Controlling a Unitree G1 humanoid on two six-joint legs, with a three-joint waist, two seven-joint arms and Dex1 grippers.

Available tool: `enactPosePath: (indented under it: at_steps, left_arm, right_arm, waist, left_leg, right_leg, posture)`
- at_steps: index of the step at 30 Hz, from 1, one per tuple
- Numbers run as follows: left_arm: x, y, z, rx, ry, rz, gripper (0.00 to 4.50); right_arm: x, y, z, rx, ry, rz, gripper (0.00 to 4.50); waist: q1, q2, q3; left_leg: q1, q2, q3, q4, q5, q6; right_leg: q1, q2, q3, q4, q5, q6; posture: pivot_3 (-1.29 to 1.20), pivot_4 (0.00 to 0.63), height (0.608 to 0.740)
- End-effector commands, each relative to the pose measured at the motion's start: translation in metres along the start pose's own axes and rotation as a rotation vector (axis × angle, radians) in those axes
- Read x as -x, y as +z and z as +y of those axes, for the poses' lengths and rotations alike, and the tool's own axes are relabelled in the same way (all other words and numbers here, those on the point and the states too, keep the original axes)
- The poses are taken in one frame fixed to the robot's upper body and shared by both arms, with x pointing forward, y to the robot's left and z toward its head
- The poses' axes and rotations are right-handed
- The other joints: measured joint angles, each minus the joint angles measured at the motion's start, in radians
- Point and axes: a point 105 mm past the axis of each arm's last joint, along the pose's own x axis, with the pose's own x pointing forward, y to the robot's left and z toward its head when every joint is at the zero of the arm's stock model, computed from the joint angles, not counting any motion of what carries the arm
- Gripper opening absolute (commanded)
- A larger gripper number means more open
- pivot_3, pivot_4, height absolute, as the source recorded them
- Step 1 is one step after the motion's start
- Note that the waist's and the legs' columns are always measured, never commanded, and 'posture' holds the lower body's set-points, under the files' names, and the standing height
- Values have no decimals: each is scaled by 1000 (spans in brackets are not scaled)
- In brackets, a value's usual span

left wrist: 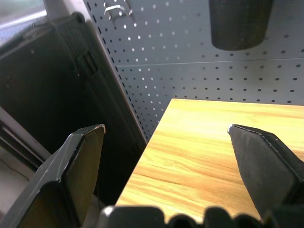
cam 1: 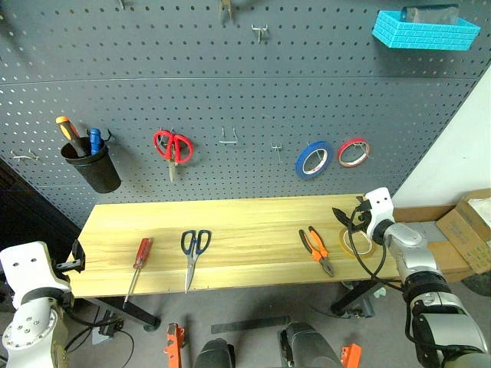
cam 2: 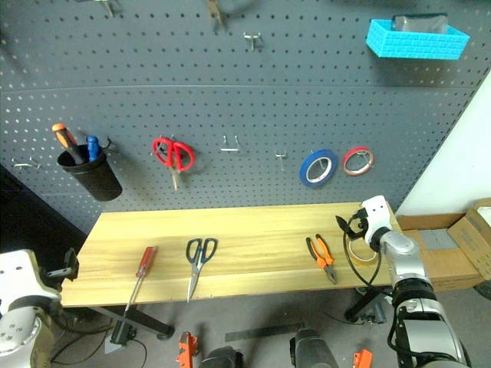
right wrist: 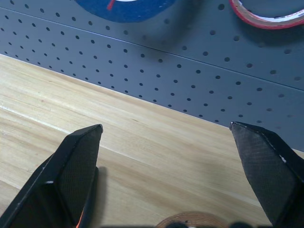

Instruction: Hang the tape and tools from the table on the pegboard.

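The tape point(cam 1: 357, 243) lies flat at lower right, just under the right gripper point(cam 1: 347, 220) — jaws wide, empty — far nearer than the left gripper point(cam 1: 77, 258), also wide.

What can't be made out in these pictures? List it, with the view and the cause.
- Yellow tape: in the head views the right gripper and its cable cover part of the ring.
- Blue basket: its contents sit behind its wall.
- Black cup: the lower ends of the tools in it are hidden by its wall.
- Tool at the pegboard top: cut off by the picture edge.
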Motion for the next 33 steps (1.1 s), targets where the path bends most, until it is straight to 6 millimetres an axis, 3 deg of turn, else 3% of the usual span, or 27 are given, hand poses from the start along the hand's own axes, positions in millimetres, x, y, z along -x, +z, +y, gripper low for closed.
enactPosePath:
  at_steps: [1, 7, 10, 14, 22, 27, 31, 33]
  left_arm:
    - [1, 17, 1, -67, 15, -79, 4474]
    - [5, 14, -4, -86, -3, -79, 4474]
    - [8, 15, -17, -80, -54, -78, 4474]
    - [9, 24, -49, -78, -175, -76, 4474]
    - [13, 63, -124, -67, -486, -151, 4474]
    - [50, 90, -193, -141, -912, -253, 4474]
    - [77, 101, -223, -202, -1141, -324, 4474]
    - [81, 104, -230, -202, -1196, -343, 4474]
  right_arm:
    - [-3, 14, 4, 28, 21, -45, 4500]
    - [-3, 13, 6, 39, 36, -39, 4500]
    - [1, 10, 6, 46, 46, -25, 4500]
    - [7, 5, 12, 44, 91, 16, 4500]
    - [17, -3, 29, 54, 152, 155, 4500]
    - [9, 0, 21, 39, 44, 252, 4500]
    - [6, -8, 8, -18, -32, 347, 4500]
    - [5, -14, 4, -31, -44, 389, 4500]
  waist:
    - [0, 0, 0]
    - [1, 0, 0]
    - [1, 0, 1]
    - [5, 1, 10]
    - [-1, 7, 46]
    - [-18, 6, 66]
    - [-30, 6, 79]
    - [-32, 5, 83]
  left_leg:
    - [0, 0, 0, 0, 0, 0]
    - [0, 0, 0, 0, 0, 0]
    - [0, 0, 0, 0, 0, 0]
    - [0, 0, 0, 0, 0, 0]
    - [-2, 0, 0, 0, 0, 0]
    - [-3, 0, 2, -1, -1, -1]
    - [-3, 0, 2, -1, -1, -1]
    - [-4, 0, 3, -3, -1, -1]
  right_leg:
    - [0, 0, 0, 0, 0, 0]
    - [0, 0, 0, 0, 0, 0]
    - [0, 0, 0, 0, 0, 0]
    - [0, 0, 0, 0, -1, -1]
    - [-1, 0, 0, 0, -1, -1]
    - [-3, 0, 2, 0, -1, -1]
    - [-3, 0, 3, -1, -2, 0]
    - [-5, 0, 4, -1, -1, 1]
  posture:
    - [-92, 83, 740]
    - [-92, 88, 740]
    - [-94, 99, 740]
    - [-121, 128, 740]
    - [-168, 181, 740]
    - [-196, 204, 740]
    - [-212, 213, 740]
    - [-217, 216, 740]
